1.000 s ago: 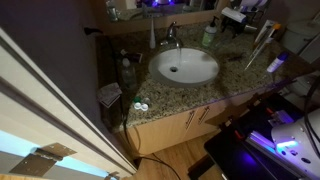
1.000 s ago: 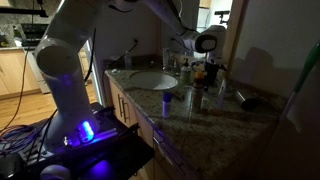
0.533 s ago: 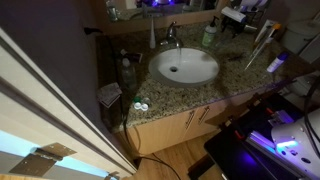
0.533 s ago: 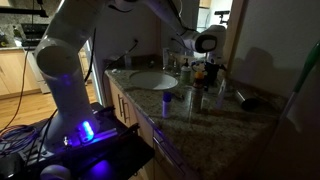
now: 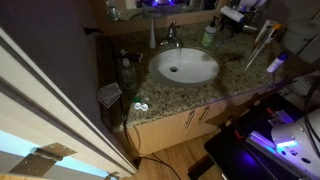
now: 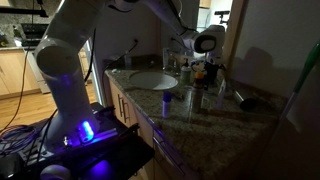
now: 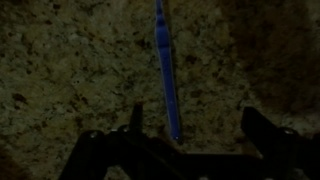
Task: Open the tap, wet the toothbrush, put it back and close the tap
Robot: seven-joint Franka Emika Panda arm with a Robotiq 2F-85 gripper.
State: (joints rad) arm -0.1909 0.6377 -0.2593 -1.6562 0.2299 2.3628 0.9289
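Note:
In the wrist view a blue toothbrush (image 7: 167,70) lies on the speckled granite counter, its handle running from the top edge down towards me. My gripper (image 7: 198,125) hovers over its near end, open, with the handle closer to one dark finger (image 7: 135,115) than to the other and touching neither. The brush head is out of view. The chrome tap (image 5: 172,38) stands behind the white oval basin (image 5: 185,67), to the left of my gripper (image 5: 240,15). The gripper (image 6: 205,48) hangs above the counter beyond the basin (image 6: 152,80).
A slim white bottle (image 5: 153,35) stands left of the tap and a green bottle (image 5: 209,35) to its right. Small items sit on the counter's front left corner (image 5: 135,105). Bottles and cups (image 6: 200,95) crowd the counter near the gripper.

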